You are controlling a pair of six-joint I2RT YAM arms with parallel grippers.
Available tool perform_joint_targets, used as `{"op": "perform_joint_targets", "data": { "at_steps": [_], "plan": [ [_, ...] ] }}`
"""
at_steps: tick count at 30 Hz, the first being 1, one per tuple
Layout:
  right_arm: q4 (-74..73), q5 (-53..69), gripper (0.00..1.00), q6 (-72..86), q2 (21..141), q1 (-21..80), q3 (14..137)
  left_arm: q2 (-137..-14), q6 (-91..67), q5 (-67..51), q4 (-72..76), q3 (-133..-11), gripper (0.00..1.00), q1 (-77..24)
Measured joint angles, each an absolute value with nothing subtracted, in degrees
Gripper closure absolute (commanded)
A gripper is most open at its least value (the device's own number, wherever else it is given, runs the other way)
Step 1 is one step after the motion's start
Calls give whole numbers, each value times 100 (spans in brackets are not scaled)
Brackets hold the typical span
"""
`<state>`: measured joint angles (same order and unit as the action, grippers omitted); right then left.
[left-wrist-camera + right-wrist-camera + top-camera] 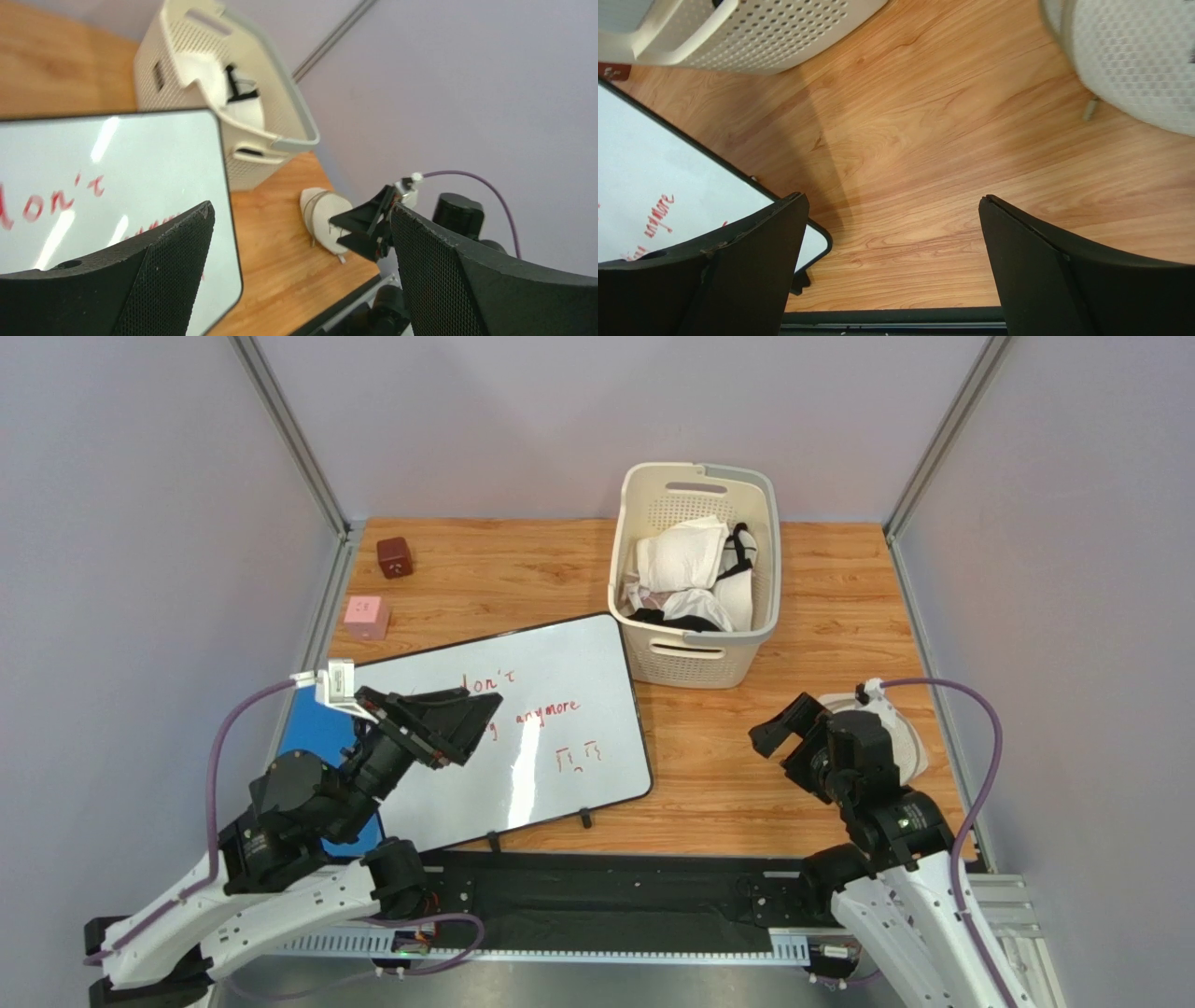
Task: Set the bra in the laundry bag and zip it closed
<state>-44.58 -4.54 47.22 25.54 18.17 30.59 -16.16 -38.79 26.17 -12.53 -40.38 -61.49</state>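
1. Your left gripper (474, 723) hangs over the whiteboard (575, 679), fingers apart and empty.
2. The bra (683, 557) lies bundled in the basket (697, 661) among other laundry. It looks soft, light and floppy, so pinch a cup edge, not a thin strap.
3. Your right gripper (788, 749), also apart and empty, hovers beside the laundry bag (1137, 56).

Whiteboard (561, 756) left, basket (687, 658) behind, laundry bag (1137, 63) right

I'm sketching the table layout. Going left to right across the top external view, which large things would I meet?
whiteboard → basket → laundry bag
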Motion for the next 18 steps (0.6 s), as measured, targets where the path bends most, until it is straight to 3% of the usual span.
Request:
{"op": "perform_joint_targets", "data": {
  "at_steps": [3, 7, 12, 18],
  "plan": [
    [-4980, -1011, 0, 4807, 2864, 1817, 3651, -2001, -4709, 3140, -2617, -4685, 0, -6152],
    [-5459, -1662, 0, 4851, 3365, 1817, 4436, -1638, -5378, 3332, -3776, -4641, 0, -6152],
    [-5778, -2429, 0, 4838, 4007, 1791, 4858, -23, -5655, 3446, -4093, -3887, 0, -6154],
    [-6082, -2408, 0, 4766, 5203, 1004, 4917, -180, -5496, 3164, -4611, -4187, 0, -6163]
  ]
}}
